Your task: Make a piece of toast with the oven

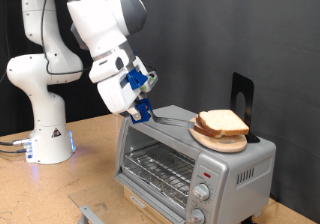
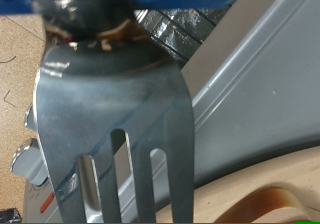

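The silver oven [image 1: 232, 172] stands at the exterior view's lower right, with its glass door [image 1: 158, 167] open and two knobs [image 1: 202, 194] on its front. Two slices of bread lie stacked on a round wooden plate [image 1: 214, 139] on top of the oven. My gripper [image 1: 142, 106] hovers over the oven's top left corner, shut on the handle of a wide metal fork [image 1: 172, 118] that reaches toward the plate. In the wrist view the fork's tines [image 2: 110, 134] fill the middle, above the oven top [image 2: 255, 94], with the plate's edge [image 2: 250, 192] beside them.
A black upright stand [image 1: 242, 92] is behind the plate on the oven. The robot base [image 1: 45, 134] stands at the exterior view's left with cables [image 1: 10, 144] beside it. The oven door's grey handle juts out in front of the oven.
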Robot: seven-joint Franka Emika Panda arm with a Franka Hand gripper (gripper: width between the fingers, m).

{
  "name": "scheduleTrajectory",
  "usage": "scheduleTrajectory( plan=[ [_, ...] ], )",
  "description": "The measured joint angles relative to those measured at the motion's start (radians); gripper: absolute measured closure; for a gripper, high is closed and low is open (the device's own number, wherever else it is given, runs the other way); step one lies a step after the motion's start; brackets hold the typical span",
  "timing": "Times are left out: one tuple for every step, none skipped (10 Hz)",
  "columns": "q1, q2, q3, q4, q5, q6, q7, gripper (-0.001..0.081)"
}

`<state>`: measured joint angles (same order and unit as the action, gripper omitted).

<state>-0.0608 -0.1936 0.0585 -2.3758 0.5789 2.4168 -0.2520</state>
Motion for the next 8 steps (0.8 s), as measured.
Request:
scheduleTrajectory(
  plan=[
    [0.0,0.012,0.007,0.006,0.0,0.008,0.005,0.0321],
    [0.0,0.022,0.015,0.009,0.0,0.017,0.011,0.0321],
    [0.0,0.032,0.024,0.013,0.0,0.028,0.02,0.0321],
    [0.0,0.042,0.032,0.016,0.0,0.034,0.024,0.0321],
    [0.0,0.046,0.039,0.017,0.0,0.035,0.027,0.0321],
    [0.0,0.049,0.044,0.018,0.0,0.036,0.028,0.0321],
    [0.0,0.051,0.048,0.019,0.002,0.036,0.028,0.0321],
    [0.0,0.052,0.05,0.019,0.007,0.036,0.028,0.0321]
  ],
)
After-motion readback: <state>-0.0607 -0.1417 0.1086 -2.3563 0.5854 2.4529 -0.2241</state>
